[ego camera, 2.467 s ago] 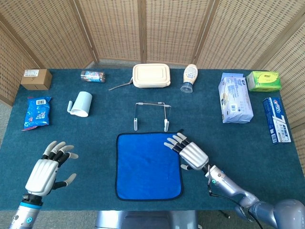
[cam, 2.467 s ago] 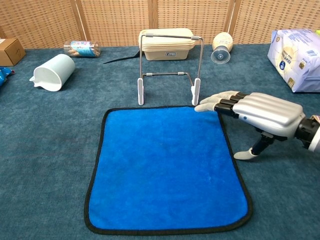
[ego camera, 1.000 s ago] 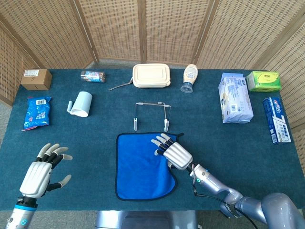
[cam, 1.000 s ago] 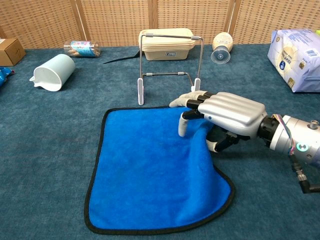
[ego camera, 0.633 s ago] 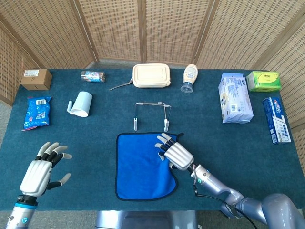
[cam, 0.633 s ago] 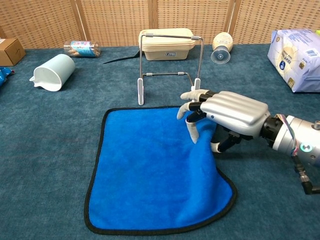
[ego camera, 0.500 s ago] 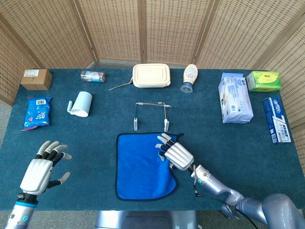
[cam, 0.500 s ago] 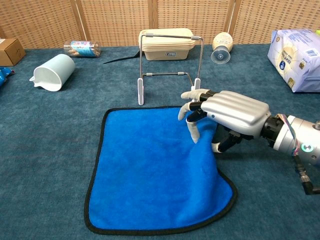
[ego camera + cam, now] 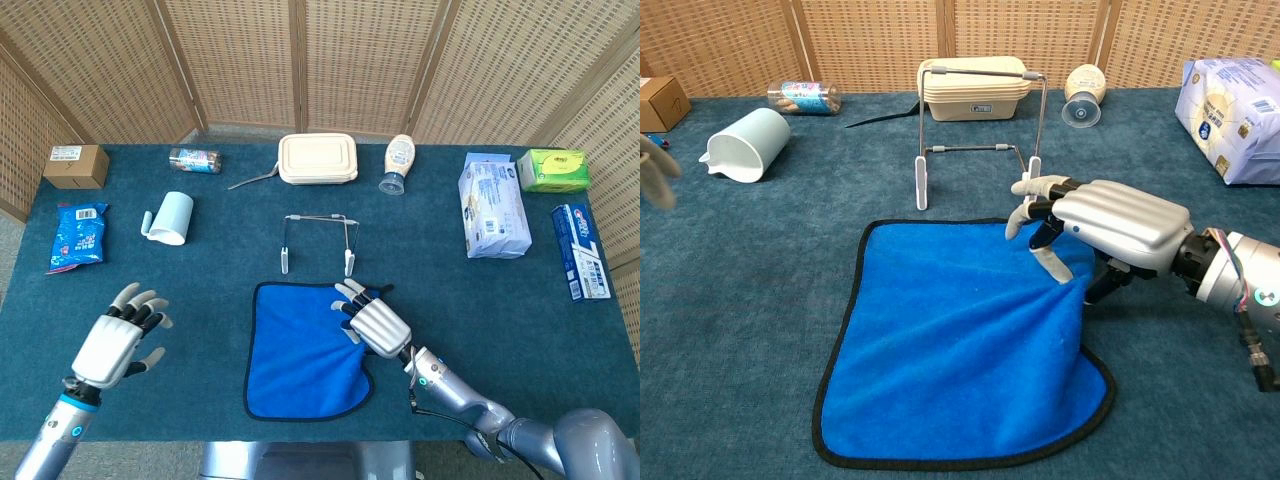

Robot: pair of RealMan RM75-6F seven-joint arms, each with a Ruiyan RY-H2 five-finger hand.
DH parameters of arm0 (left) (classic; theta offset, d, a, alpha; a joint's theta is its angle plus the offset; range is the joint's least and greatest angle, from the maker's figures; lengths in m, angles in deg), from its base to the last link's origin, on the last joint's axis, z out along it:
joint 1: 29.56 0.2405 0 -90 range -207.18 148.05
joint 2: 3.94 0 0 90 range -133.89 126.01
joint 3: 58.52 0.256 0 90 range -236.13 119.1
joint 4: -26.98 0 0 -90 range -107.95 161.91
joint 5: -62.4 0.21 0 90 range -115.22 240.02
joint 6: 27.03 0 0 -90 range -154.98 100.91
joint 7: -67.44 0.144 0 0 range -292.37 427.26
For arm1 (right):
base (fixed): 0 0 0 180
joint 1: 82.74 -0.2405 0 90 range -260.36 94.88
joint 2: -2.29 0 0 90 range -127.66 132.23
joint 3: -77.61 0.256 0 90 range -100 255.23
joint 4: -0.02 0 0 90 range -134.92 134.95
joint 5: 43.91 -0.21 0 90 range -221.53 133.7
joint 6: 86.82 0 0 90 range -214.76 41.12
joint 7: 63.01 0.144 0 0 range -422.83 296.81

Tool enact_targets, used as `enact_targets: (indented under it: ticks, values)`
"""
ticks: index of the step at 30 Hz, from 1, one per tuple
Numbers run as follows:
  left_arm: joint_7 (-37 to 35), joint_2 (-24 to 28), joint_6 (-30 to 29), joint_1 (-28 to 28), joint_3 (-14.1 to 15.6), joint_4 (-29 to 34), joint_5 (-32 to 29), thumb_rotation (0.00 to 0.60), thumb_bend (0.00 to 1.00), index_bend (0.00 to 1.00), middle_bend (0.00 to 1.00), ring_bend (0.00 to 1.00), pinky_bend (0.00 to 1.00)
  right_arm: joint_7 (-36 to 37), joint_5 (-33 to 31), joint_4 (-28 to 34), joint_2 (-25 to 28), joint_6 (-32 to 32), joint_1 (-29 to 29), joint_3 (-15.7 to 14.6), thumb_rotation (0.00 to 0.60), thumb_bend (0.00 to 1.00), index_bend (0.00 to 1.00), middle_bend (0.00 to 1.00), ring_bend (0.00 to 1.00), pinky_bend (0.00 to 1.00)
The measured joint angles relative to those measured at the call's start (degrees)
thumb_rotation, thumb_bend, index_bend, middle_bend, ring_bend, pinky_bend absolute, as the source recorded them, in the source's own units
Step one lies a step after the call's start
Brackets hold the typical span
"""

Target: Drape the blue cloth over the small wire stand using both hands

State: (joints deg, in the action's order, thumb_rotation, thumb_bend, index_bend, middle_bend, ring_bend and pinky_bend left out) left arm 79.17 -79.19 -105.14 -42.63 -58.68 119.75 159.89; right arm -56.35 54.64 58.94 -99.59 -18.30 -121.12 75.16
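The blue cloth (image 9: 300,350) lies on the table just in front of the small wire stand (image 9: 318,240), which stands upright (image 9: 980,135). My right hand (image 9: 375,322) grips the cloth's far right corner; the fabric (image 9: 960,350) is bunched and lifted under the hand (image 9: 1115,232), with a finger on top and the thumb beneath. That corner sits close to the stand's right foot. My left hand (image 9: 120,345) hovers over the table left of the cloth, fingers spread and holding nothing. In the chest view only a blurred fingertip (image 9: 655,172) of it shows at the left edge.
A pale cup (image 9: 170,217) lies on its side at the left. A lunch box (image 9: 318,158) and a bottle (image 9: 397,163) stand behind the stand. A tissue pack (image 9: 493,205), a green box (image 9: 552,170) and a toothpaste box (image 9: 578,250) line the right side.
The right hand has pulled the cloth's far edge a little to the right and toward me, skewing it. The left hand has moved forward and right toward the cloth.
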Motion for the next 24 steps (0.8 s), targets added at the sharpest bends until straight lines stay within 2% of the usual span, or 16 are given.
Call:
enact_targets:
  ticks: [8, 19, 24]
  values:
    - [1.59, -4.4, 2.04, -4.22, -0.47, -7.07, 3.64, 0.6, 0.32, 0.33, 0.21, 0.17, 0.09, -0.27, -0.06, 0.29, -0.37, 0.05, 0.04, 0.08, 0.6, 0.35, 0.74, 0.29, 0.0, 0.01]
    - [0.18, -9.7, 4.91, -10.52, 0.33, -14.62, 8.42, 0.6, 0.31, 0.32, 0.2, 0.15, 0.07, -0.53, -0.32, 1.06, -0.44, -0.1, 0.06, 0.27, 0.6, 0.35, 0.74, 0.29, 0.0, 0.01]
    - [-0.77, -11.46, 5.17, -12.23, 0.92, -17.29, 9.85, 0.6, 0.31, 0.29, 0.19, 0.14, 0.07, -0.75, -0.51, 1.5, -0.36, -0.25, 0.03, 0.42, 0.6, 0.35, 0.74, 0.29, 0.0, 0.01]
